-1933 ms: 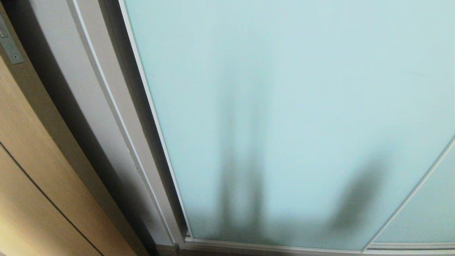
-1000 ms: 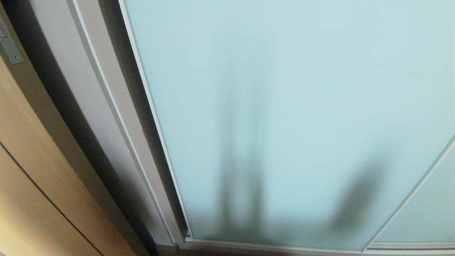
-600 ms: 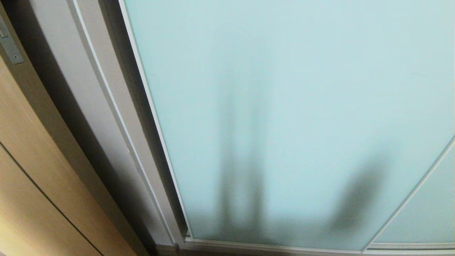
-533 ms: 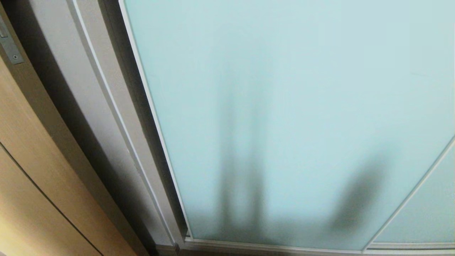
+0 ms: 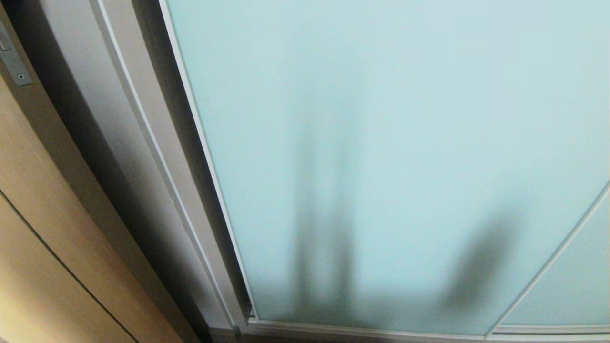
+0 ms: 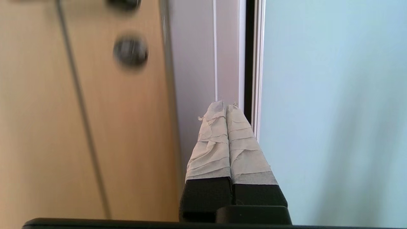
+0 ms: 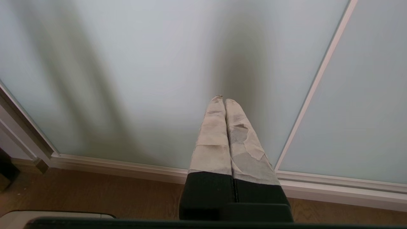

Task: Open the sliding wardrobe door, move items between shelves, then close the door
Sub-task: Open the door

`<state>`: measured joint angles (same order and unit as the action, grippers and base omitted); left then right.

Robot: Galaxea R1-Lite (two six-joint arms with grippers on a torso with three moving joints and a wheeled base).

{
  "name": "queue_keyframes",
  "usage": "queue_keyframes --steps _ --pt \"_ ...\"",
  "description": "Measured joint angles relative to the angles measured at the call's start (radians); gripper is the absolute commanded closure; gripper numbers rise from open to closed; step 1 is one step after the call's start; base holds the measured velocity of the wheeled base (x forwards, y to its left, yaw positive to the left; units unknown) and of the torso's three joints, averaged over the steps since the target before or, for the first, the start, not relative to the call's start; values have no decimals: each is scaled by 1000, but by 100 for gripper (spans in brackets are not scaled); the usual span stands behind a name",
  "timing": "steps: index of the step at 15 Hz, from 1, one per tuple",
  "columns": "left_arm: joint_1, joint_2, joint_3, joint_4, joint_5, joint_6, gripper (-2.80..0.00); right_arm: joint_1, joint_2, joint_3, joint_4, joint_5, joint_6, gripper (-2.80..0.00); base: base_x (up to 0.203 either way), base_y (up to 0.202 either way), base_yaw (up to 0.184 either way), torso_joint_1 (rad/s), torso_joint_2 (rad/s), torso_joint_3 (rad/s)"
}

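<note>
The sliding wardrobe door (image 5: 405, 143) fills the head view, closed against its grey frame (image 5: 143, 143); a tan wooden door (image 5: 43, 228) stands to the left. The left gripper (image 6: 226, 106), jaws pressed together and empty, points at the frame edge. The right gripper (image 7: 224, 99), likewise closed and empty, hangs near the glass above the wood-grain floor (image 7: 95, 194).

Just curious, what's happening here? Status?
Left end effector shut at the frosted pale blue-green glass sliding door's frame edge. Right end effector shut, empty. Door closed.

The wood-grain floor (image 7: 95, 194) carries the wardrobe's white bottom rail (image 7: 127, 167).
</note>
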<state>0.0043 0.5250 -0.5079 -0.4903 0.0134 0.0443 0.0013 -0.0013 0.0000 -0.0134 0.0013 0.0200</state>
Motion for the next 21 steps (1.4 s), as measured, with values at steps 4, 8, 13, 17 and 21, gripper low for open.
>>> queue_keyframes --steps 4,8,13,17,21 --pt "-1 312 -74 -266 -1 0 0 0 0 0 0 0 0 0 0 0 0 0 0 0" --pt "-10 550 -131 -509 -9 -2 0 0 0 0 0 0 0 0 0 0 0 0 0 0" --pt "-109 682 -166 -517 -33 -6 0 0 0 0 1 0 0 0 0 0 0 0 0 0" --pt "-150 759 -211 -520 -6 -1 0 0 0 0 0 0 0 0 0 0 0 0 0 0" --pt "-150 802 -285 -528 138 3 0 0 0 0 0 0 0 0 0 0 0 0 0 0"
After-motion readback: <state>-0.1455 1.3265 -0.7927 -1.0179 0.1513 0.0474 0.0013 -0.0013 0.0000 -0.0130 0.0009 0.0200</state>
